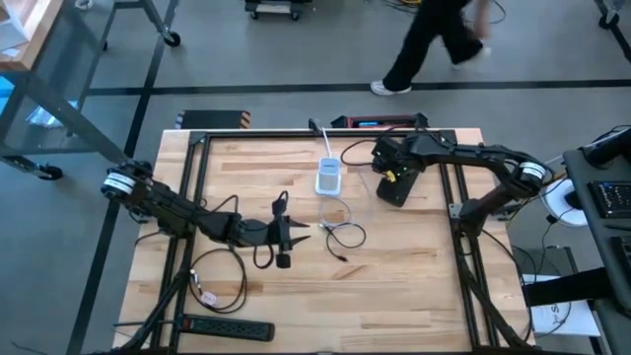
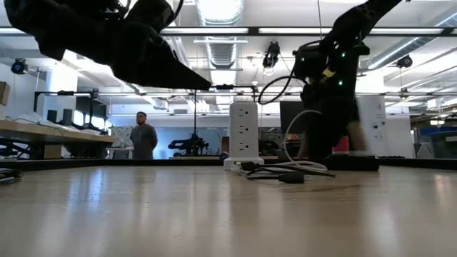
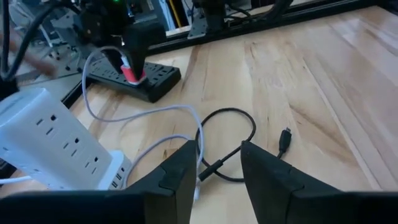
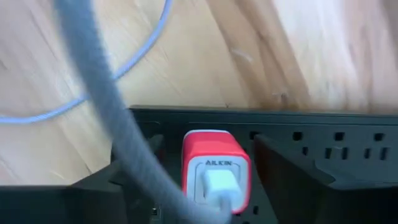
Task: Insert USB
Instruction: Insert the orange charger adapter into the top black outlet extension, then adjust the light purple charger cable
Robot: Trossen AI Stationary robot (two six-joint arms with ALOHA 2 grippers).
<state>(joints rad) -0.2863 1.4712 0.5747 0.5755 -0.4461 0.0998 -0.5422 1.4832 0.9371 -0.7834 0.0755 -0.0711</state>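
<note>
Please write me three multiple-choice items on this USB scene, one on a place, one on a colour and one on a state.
1. Where is the right gripper?
A. At the black power strip near the table's far edge
B. Over the near left corner
C. Off the table

2. What colour is the charger plugged into that strip?
A. Blue
B. Red
C. Yellow

3. How does the left gripper stand?
A. Shut on the white outlet tower
B. Shut on a plug
C. Open, holding nothing

Answers: 1 A, the high view puts it by the far edge, and the right wrist view shows the strip right at its fingers. 2 B, the right wrist view shows a red body with a white cable plugged in. 3 C, the left wrist view shows its fingers apart above the black cable.
</note>
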